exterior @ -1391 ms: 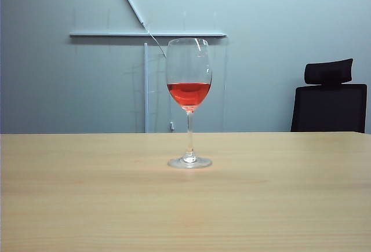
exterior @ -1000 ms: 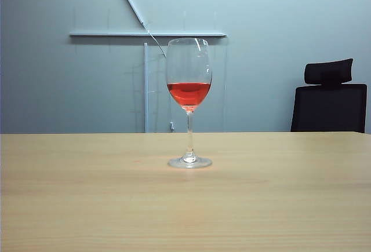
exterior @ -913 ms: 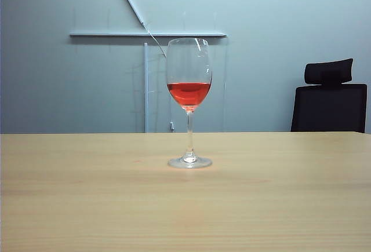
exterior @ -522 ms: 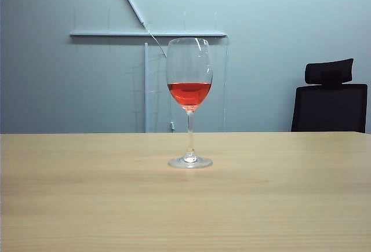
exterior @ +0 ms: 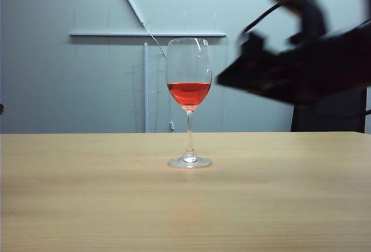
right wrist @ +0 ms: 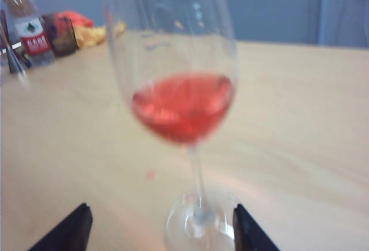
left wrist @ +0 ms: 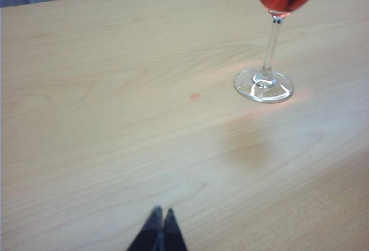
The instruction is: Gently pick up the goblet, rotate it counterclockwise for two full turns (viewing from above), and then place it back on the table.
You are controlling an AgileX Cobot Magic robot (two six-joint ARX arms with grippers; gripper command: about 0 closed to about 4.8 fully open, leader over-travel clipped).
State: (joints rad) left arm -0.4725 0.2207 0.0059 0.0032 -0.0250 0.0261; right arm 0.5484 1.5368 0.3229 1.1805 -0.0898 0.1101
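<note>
Standing upright, goblet (exterior: pixel 189 102) holds red liquid.

Even, soft room light; right arm (exterior: pixel 301 66) motion-smeared; goblet (right wrist: pixel 179 89) blurred close up; faint pink glow on counter (left wrist: pixel 86 147).

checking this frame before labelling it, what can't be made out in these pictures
- Right gripper, exterior view: motion blur smears the arm, so its fingers cannot be told apart there.
- Left gripper, left wrist view: the picture's edge cuts off all but its closed tips.
- Goblet, left wrist view: the edge cuts off the bowl's top and rim.
- Bottle, right wrist view: its label is too blurred to read.
</note>
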